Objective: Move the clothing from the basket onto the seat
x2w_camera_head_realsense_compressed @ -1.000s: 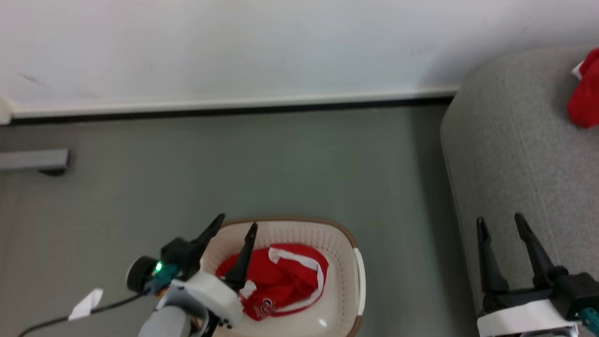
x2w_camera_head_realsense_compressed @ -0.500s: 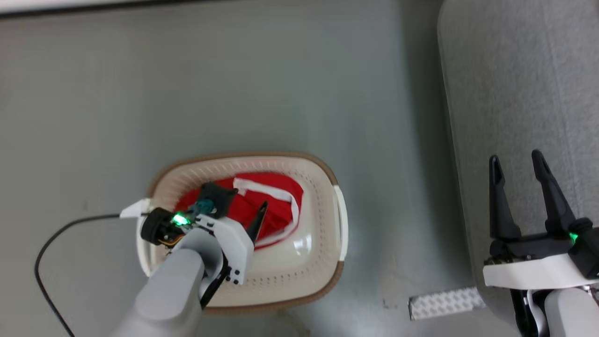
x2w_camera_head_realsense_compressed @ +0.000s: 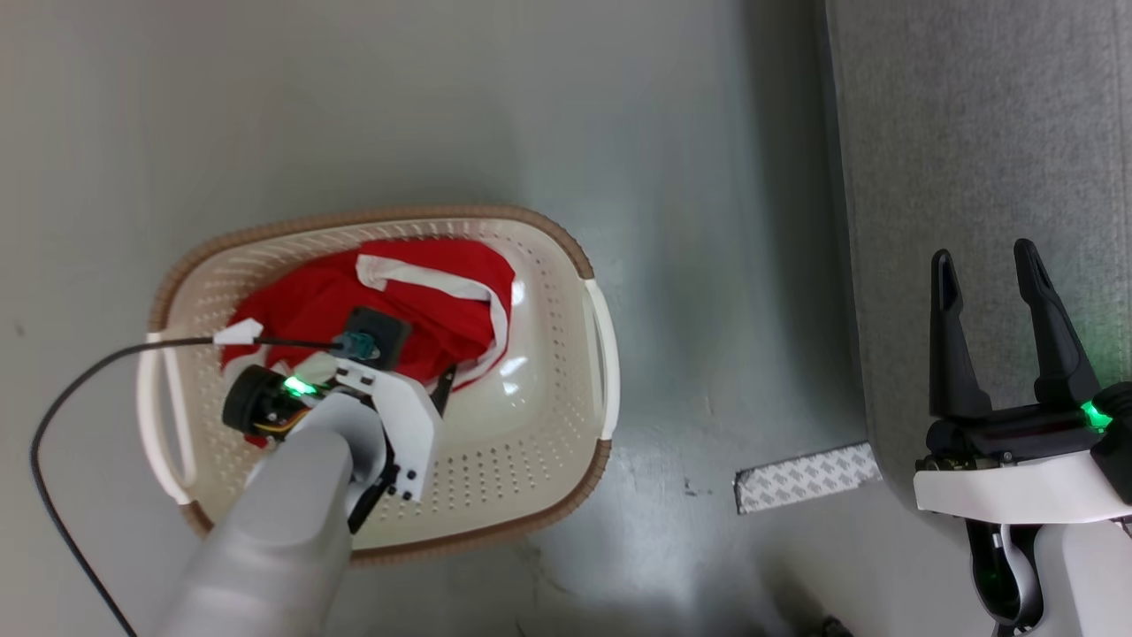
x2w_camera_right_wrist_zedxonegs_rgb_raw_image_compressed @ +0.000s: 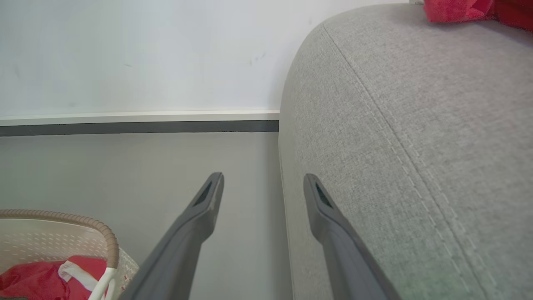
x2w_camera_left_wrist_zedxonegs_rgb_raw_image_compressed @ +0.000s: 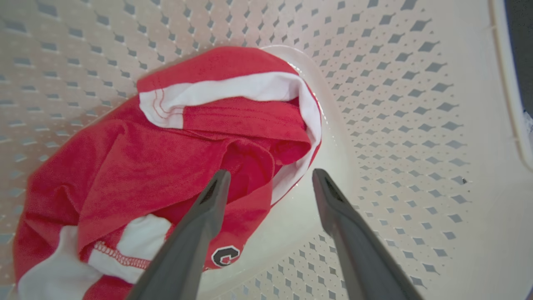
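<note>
The cream basket (x2w_camera_head_realsense_compressed: 371, 217) stands on the floor and holds crumpled red clothing (x2w_camera_head_realsense_compressed: 424, 292) with white trim. My left gripper (x2w_camera_head_realsense_compressed: 433, 385) reaches down into the basket. Seen from the left wrist, the left gripper (x2w_camera_left_wrist_zedxonegs_rgb_raw_image_compressed: 270, 174) is open just above the clothing (x2w_camera_left_wrist_zedxonegs_rgb_raw_image_compressed: 166, 154): one finger is over the red fabric, the other over the bare basket floor (x2w_camera_left_wrist_zedxonegs_rgb_raw_image_compressed: 395, 104). My right gripper (x2w_camera_head_realsense_compressed: 983, 257) hangs open and empty at the edge of the grey seat (x2w_camera_head_realsense_compressed: 973, 133). In the right wrist view, my right gripper (x2w_camera_right_wrist_zedxonegs_rgb_raw_image_compressed: 263, 178) stands beside the seat (x2w_camera_right_wrist_zedxonegs_rgb_raw_image_compressed: 395, 125), where another red piece of clothing (x2w_camera_right_wrist_zedxonegs_rgb_raw_image_compressed: 454, 8) lies.
A patterned grey strip (x2w_camera_head_realsense_compressed: 805, 478) lies on the floor between basket and seat. A black cable (x2w_camera_head_realsense_compressed: 62, 389) loops left of the basket. The white wall and dark skirting (x2w_camera_right_wrist_zedxonegs_rgb_raw_image_compressed: 137, 125) stand beyond the basket rim (x2w_camera_right_wrist_zedxonegs_rgb_raw_image_compressed: 83, 221).
The head camera has tilted down, so the picture shifted. My left gripper has dropped from the basket's rim into the basket, close over the clothing. Both grippers stayed open.
</note>
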